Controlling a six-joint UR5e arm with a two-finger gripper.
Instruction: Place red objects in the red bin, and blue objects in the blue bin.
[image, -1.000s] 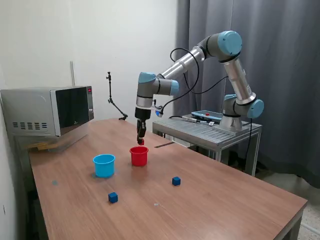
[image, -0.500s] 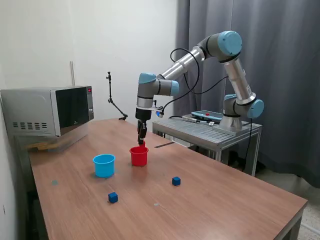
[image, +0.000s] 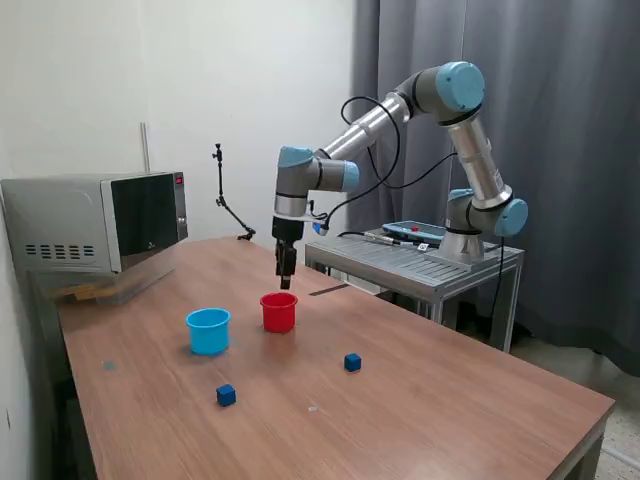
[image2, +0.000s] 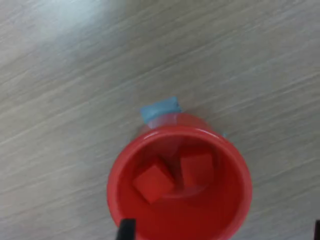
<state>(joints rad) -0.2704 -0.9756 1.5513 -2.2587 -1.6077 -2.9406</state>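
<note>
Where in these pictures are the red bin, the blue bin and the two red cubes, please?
red bin (image: 279, 314): exterior view, on its outer wall.
blue bin (image: 208, 333): exterior view, on its outer wall.
first red cube (image2: 153, 182): wrist view, on its top face, inside the red bin.
second red cube (image2: 197, 169): wrist view, on its top face.

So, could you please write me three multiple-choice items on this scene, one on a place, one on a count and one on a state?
1. Where are the two red cubes?
A. Inside the red cup
B. On the table by the microwave
C. Inside the blue cup

2. How many dark blue cubes lie on the table?
A. None
B. Two
C. Four

3. What is the gripper doing?
A. Gripping a blue cube
B. Resting inside the blue cup
C. Hanging above the red cup

Key:
1 A: the wrist view shows one red cube and another on the floor of the red cup.
2 B: one blue cube and a second sit on the table.
3 C: the gripper hangs over the cup.
</note>
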